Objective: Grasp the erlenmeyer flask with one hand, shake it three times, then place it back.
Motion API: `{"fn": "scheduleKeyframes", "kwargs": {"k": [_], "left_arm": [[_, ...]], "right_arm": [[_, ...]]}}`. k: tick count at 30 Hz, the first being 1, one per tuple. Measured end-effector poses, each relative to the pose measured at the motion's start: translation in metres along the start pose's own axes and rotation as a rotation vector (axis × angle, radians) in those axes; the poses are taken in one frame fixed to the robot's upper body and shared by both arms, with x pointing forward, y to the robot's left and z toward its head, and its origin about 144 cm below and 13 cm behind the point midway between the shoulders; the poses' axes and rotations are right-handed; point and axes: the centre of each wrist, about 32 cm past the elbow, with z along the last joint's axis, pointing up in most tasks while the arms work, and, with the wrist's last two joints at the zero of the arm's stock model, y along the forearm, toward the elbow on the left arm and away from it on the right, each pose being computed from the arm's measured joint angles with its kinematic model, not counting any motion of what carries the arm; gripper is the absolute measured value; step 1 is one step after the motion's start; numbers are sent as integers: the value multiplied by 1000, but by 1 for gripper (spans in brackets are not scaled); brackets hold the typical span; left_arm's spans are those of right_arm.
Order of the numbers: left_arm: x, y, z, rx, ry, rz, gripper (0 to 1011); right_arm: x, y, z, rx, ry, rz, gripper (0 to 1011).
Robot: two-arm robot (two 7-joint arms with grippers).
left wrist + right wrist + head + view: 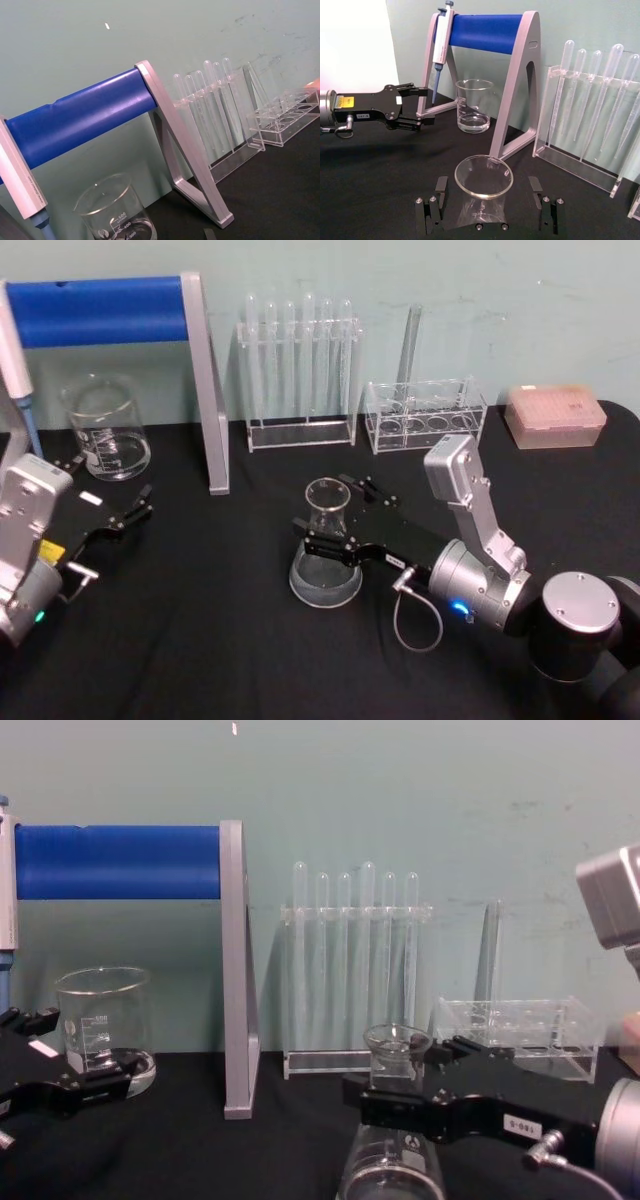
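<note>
The erlenmeyer flask [325,578] stands upright on the black table, clear glass with a little liquid in its wide base. My right gripper [332,516] is open, reaching in from the right with one finger on each side of the flask's neck and a gap on both sides. In the right wrist view the flask's rim [483,176] sits midway between the spread fingers [440,186]. From the chest the flask [393,1165] stands behind the near finger of the right gripper [400,1076]. My left gripper [106,490] rests open at the table's left, near the beaker.
A glass beaker [106,430] stands at the back left under a grey stand with a blue bar [100,310] holding a pipette [441,42]. Behind the flask are a rack of tubes [298,370], a low clear rack [425,418] and a pink tip box [555,416].
</note>
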Motion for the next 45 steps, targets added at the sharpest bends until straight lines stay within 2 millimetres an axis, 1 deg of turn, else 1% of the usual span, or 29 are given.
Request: {"fn": "scheduleKeyframes", "kwargs": {"k": [19,21,22,23,25,26,28,29,31,33,35,37,39,45], "left_arm": [[0,0,0,0,0,0,1001],[0,0,0,0,0,0,1001],[0,0,0,0,0,0,1001],[0,0,0,0,0,0,1001],[0,0,0,0,0,0,1001],[0,0,0,0,0,0,1001],[0,0,0,0,0,0,1001],[0,0,0,0,0,0,1001],[0,0,0,0,0,0,1001],[0,0,0,0,0,0,1001],[0,0,0,0,0,0,1001],[0,0,0,0,0,0,1001],[0,0,0,0,0,0,1001],[0,0,0,0,0,0,1001]], "right_arm": [[-1,1,0,2,-6,5,995],[-1,1,0,2,-5,5,961],[-1,0,0,2,-5,5,925],[-1,0,0,2,-5,5,925],[-1,0,0,2,-5,5,840],[-1,0,0,2,-5,5,840],[0,0,0,2,-5,4,788],[0,0,0,2,-5,4,731],[0,0,0,2,-5,4,693],[0,0,0,2,-5,4,618],[0,0,0,2,-5,4,573],[0,0,0,2,-5,4,492],[0,0,0,2,-5,4,453],[0,0,0,2,-4,3,453]]}}
